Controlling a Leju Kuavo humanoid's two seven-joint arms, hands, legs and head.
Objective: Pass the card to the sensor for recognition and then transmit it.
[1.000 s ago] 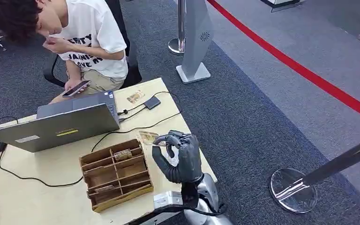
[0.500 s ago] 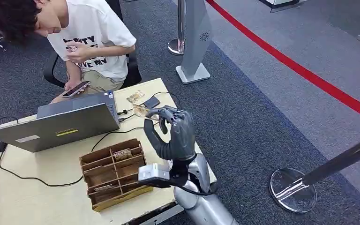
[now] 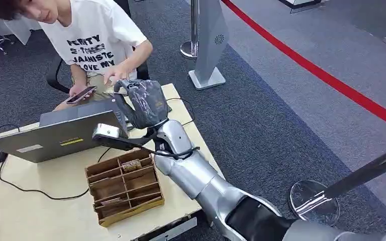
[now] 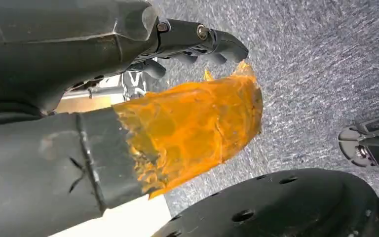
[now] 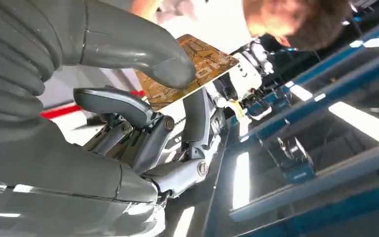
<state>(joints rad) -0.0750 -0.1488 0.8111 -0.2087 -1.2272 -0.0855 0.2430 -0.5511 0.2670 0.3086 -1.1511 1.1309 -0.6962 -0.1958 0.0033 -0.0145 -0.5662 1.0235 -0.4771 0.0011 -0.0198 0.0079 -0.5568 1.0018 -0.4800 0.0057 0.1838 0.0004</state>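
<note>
My right hand (image 3: 141,103) is raised over the far side of the table (image 3: 40,211), close in front of the seated person (image 3: 93,40). In the right wrist view it pinches a brown patterned card (image 5: 200,61) between its thumb (image 5: 143,54) and the fingers (image 5: 128,111) beneath. The person's hand (image 3: 115,75) reaches toward my fingertips, just short of them. My arm hides the spot on the table where the small dark sensor lay. My left hand (image 4: 103,74) hangs over grey carpet, its thumb wrapped in orange tape (image 4: 192,123), fingers apart and holding nothing.
A wooden divided box (image 3: 124,187) with a few cards stands on the near part of the table. An open laptop (image 3: 60,133) and cables lie to the left. The person holds a phone (image 3: 82,94). A stanchion base (image 3: 311,201) and a sign stand (image 3: 208,45) stand on the carpet.
My right hand carried the card from the table's right edge, over the sensor, up toward the person. The person's hand dropped from the face and reached toward my hand.
</note>
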